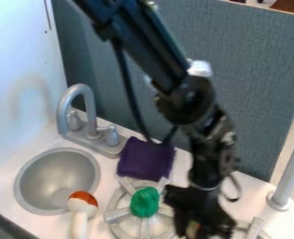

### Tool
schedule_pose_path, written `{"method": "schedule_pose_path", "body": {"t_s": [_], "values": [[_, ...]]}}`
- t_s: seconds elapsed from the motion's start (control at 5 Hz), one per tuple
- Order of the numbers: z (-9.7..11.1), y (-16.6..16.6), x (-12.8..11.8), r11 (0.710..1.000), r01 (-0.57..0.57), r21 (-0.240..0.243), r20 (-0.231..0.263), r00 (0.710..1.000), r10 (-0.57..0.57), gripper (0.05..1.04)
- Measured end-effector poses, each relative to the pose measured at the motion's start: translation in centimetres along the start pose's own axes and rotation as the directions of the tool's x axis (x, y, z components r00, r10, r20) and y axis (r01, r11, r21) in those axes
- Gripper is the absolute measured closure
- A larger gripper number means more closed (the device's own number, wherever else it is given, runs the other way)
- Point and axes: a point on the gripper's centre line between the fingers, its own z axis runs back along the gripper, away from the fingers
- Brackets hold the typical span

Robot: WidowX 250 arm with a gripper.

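White countertop, black end effector near green object on burner.

A fixed camera looked down at a slant on a toy kitchen from above its counter, facing the blue-gray panel behind. Its close vantage took in the sink and faucet at picture left, with the white wall beyond, while the bottom edge cropped the near stove burner.
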Motion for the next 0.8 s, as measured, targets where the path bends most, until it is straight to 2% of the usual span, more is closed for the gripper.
{"method": "schedule_pose_path", "body": {"t_s": [0.2, 0.4, 0.6, 0.8], "values": [[0.5, -3.1, 2.7, 0.996, 0.083, -0.035, 0.005, 0.997, -0.083, 0.641], [-0.8, -4.7, 3.3, 0.99, 0.138, -0.03, -0.03, 0.99, -0.139, 0.641], [-2.8, -5.3, 3.3, 0.987, 0.155, 0.035, -0.071, 0.986, -0.153, 0.641], [-3.9, -5.2, 3.7, 0.988, 0.14, 0.061, -0.089, 0.987, -0.134, 0.641]]}}
